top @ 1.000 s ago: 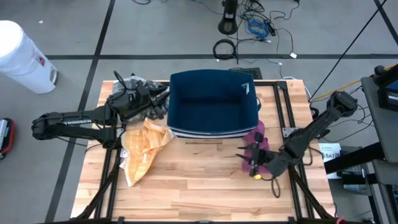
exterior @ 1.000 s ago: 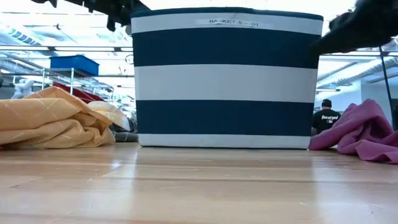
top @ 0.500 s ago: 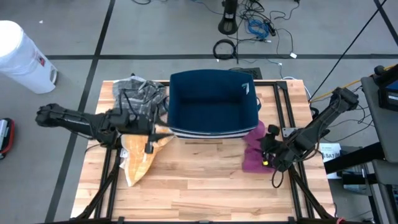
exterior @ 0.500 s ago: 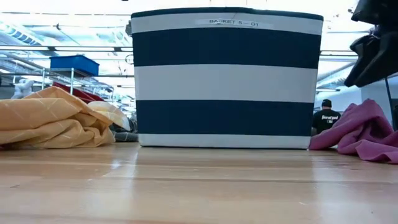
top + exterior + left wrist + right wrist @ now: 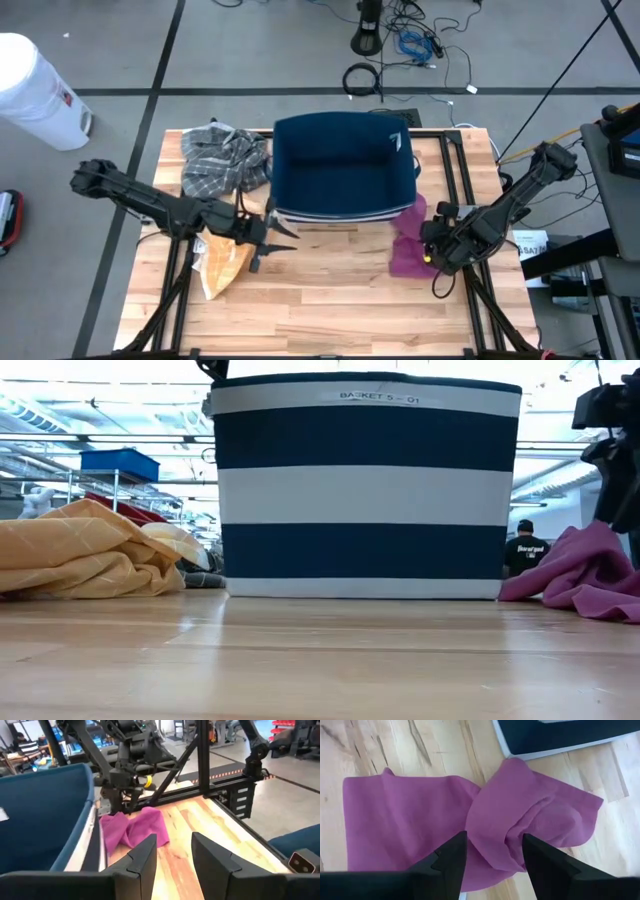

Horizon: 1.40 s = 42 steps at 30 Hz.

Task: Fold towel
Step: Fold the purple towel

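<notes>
Right now the purple towel [image 5: 445, 820] lies crumpled beside the basket [image 5: 345, 165]; the right gripper [image 5: 490, 857] hovers above it, fingers apart, empty.

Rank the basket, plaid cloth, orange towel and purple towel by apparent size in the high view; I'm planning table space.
1. Basket, clearly largest.
2. Plaid cloth.
3. Orange towel, though the left arm covers part of it.
4. Purple towel.

Robotics lab: shelving racks [image 5: 90, 485], floor cables [image 5: 415, 45], rigs.
</notes>
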Motion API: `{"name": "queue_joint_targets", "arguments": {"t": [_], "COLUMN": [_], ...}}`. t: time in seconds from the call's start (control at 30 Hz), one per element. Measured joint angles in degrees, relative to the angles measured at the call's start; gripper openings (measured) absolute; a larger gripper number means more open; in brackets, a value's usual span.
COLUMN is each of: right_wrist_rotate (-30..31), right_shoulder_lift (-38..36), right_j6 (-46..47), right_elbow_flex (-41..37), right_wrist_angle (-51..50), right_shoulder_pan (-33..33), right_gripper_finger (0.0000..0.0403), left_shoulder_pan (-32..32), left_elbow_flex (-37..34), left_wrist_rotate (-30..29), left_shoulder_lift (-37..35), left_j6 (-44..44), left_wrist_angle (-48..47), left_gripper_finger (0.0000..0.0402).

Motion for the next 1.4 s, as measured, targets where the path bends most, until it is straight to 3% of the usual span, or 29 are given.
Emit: {"name": "queue_joint_targets", "arguments": {"t": [0.3,0.63,0.97,1.07,1.2,1.4], "right_wrist_rotate": [-0.2,0.5,-0.3,1.4,1.8,2.8], "right_shoulder_lift": [4.5,4.8,8.8,8.8,7.1,4.7], "right_j6": [-0.2,-2.7,-5.0,-7.3,-10.7,-14.7], "right_elbow_flex": [0.0,0.0,-0.1,0.0,4.1,16.4], "right_wrist_angle": [0.9,3.2,7.0,11.2,11.3,5.5], "right_shoulder_pan": [0.0,0.0,-0.1,0.1,0.9,4.4], "right_gripper_finger": [0.0148,0.0103,0.0009,0.0004,0.0002,0.0001], "left_shoulder_pan": [-0.8,-0.8,-0.7,-0.7,-0.9,-1.2], "left_elbow_flex": [0.0,-0.1,-0.5,-0.5,-0.5,-0.4], "left_wrist_rotate": [0.0,-7.3,-15.8,-17.1,-18.6,-18.6], "left_shoulder_lift": [0.7,0.1,-8.2,-11.3,-15.5,-18.5], "left_j6": [-0.2,3.6,5.5,5.5,5.3,1.7], "left_wrist_angle": [0.5,-2.2,-5.2,-7.1,-8.9,-11.8], "left_gripper_finger": [0.0128,0.0128,0.0128,0.0128,0.0128,0.0128]}}
